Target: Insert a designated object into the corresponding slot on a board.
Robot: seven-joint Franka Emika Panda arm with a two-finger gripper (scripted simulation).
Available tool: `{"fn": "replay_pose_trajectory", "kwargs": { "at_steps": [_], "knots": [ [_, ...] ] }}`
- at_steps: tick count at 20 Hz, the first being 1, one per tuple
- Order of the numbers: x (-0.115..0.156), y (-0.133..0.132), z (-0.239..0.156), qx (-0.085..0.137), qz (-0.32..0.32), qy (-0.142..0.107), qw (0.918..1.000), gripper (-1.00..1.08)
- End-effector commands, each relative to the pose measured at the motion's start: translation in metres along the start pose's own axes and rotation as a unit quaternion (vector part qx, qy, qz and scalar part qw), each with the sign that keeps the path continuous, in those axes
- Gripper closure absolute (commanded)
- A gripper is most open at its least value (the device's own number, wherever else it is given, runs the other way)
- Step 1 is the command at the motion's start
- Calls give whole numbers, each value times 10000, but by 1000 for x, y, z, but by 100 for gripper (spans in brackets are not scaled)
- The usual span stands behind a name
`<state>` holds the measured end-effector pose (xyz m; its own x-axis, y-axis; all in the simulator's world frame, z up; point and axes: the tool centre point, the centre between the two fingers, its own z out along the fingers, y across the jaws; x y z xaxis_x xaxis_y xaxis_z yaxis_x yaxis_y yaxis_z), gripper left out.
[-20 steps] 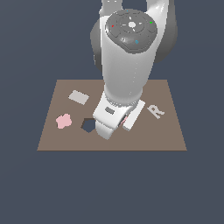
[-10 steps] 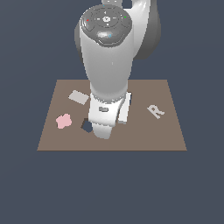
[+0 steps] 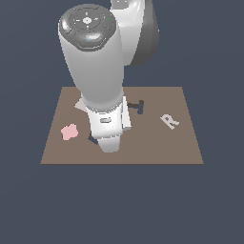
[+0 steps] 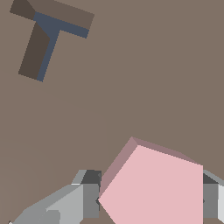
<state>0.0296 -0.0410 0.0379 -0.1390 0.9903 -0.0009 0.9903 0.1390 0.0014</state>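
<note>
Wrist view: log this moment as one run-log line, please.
claw: shut on pink pentagon | held over brown board | T-shaped cutout empty | pentagon slot: mostly hidden by arm | insertion: not yet shown

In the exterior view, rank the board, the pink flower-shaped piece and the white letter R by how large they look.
1. The board, by far the largest.
2. The pink flower-shaped piece and the white letter R look about the same size; I would not rank one over the other.
</note>
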Motion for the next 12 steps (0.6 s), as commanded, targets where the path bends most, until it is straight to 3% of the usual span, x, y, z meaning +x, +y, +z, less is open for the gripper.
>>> {"fn": "replay_pose_trajectory", "kwargs": {
  "at_steps": [1,12],
  "knots": [
    [-8,1,-1,-3,-435,-1,9991,108],
    [-35,12,-2,-2,-1862,-2,9825,108]
  ]
}}
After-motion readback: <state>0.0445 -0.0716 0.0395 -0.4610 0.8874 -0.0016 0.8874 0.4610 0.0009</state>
